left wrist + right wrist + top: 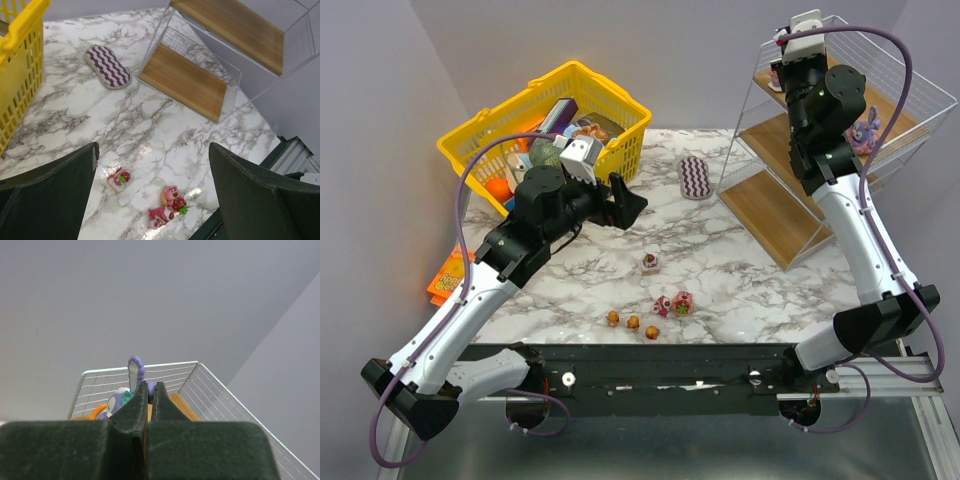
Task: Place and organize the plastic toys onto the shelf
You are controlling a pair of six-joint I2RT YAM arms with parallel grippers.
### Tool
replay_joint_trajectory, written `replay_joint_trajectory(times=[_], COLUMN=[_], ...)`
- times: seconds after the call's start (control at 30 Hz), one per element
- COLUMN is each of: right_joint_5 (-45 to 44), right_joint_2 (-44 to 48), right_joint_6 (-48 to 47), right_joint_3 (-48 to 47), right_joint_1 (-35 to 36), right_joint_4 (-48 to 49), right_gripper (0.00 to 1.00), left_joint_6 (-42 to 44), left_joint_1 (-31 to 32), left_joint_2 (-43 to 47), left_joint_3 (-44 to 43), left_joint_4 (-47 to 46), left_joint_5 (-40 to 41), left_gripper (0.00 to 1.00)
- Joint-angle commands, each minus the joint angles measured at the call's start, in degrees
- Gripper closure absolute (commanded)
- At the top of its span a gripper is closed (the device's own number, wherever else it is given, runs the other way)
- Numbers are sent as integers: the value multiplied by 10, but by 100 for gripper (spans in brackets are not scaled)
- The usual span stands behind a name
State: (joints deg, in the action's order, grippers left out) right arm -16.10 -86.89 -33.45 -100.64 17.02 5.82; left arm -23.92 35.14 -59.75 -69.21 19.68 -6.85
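Three pink, red and white toys lie on the marble: one (650, 262) alone and two (673, 303) side by side. The left wrist view shows them too, the single one (119, 179) and the pair (170, 202). Three tiny orange bears (633, 323) sit near the front edge. My left gripper (628, 203) hovers open above the table, nothing between its fingers (75, 170). A purple bunny (865, 130) stands on the shelf (770, 210). My right gripper (780, 68) is up at the top tier, shut (150, 386). Another purple bunny (125, 392) stands just behind its tips; whether an ear is pinched is unclear.
A yellow basket (480, 140) full of items stands at the back left. A purple zigzag pad (694, 176) lies beside the shelf's lowest board (185, 82). An orange packet (448, 275) lies at the left table edge. The shelf's wire rim (140, 367) surrounds the top tier.
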Motion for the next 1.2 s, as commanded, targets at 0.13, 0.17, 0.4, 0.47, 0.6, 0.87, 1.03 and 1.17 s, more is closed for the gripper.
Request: replay_joint_trajectory(times=[0.13, 0.17, 0.4, 0.47, 0.6, 0.87, 1.03, 1.17], right_joint_5=[13, 18, 16, 16, 16, 15, 21, 22], right_joint_2=[13, 14, 15, 14, 12, 15, 17, 15], right_joint_6=[-34, -36, -42, -43, -40, -23, -14, -11], right_joint_3=[60, 75, 103, 104, 104, 106, 106, 94], right_joint_1=[-8, -9, -19, -22, -28, -30, -32, -32], right_joint_4=[124, 140, 183, 186, 188, 183, 177, 168], right_gripper=[99, 99, 99, 99, 96, 82, 74, 69], left_joint_6=[-18, -17, -17, -18, -19, -23, -26, -31], left_joint_1=[-16, -17, -25, -26, -31, -37, -40, -43], left_joint_2=[-5, -6, -15, -18, -20, -27, -27, -26], left_joint_3=[6, 6, 6, 6, 8, 8, 11, 13], left_joint_4=[-18, -18, -20, -21, -27, -33, -35, -39], left_joint_5=[-62, -63, -75, -79, -87, -104, -108, -113], left_gripper=[1, 1, 1, 1, 1, 1, 1, 1])
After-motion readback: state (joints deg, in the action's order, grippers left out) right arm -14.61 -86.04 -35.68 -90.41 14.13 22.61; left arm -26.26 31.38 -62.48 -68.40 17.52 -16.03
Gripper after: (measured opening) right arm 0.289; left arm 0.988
